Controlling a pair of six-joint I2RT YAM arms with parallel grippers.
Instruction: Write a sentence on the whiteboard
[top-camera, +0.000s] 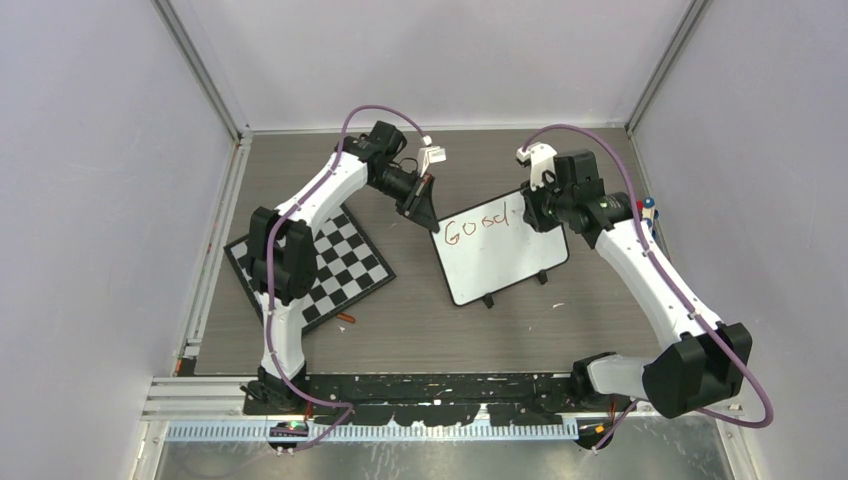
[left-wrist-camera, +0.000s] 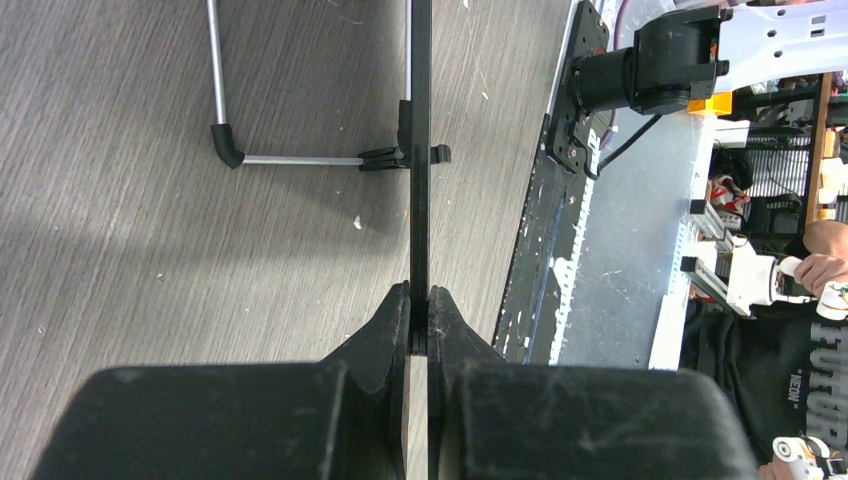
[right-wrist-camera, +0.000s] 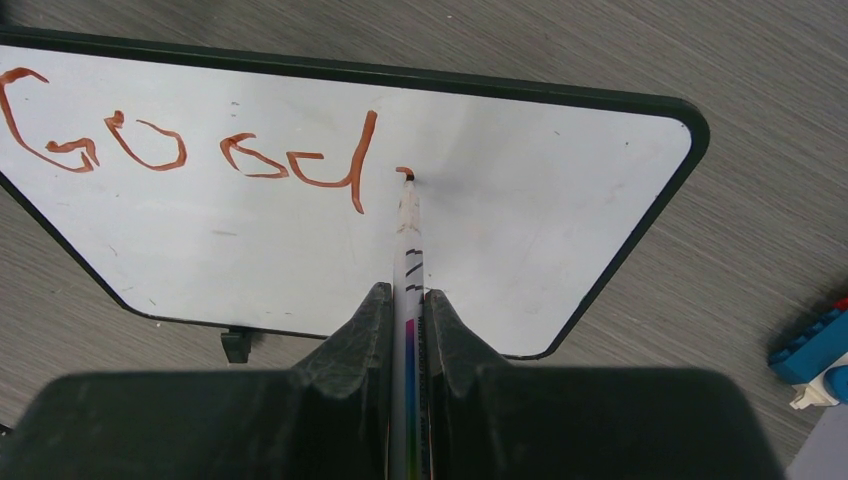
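The whiteboard lies in the middle of the table, white with a thin black frame. The sentence reads "Good" in red-brown marker along the board's far edge, also seen from above as the sentence. My left gripper is shut on the whiteboard's thin black edge, at the board's far left corner under the left gripper. My right gripper is shut on a white marker, whose tip touches the whiteboard just right of the "d", where a small red mark begins.
A black-and-white checkerboard lies left of the whiteboard. Blue and red blocks sit to the right by the wall. A small red-brown object lies near the checkerboard's front corner. The black base rail runs along the near edge.
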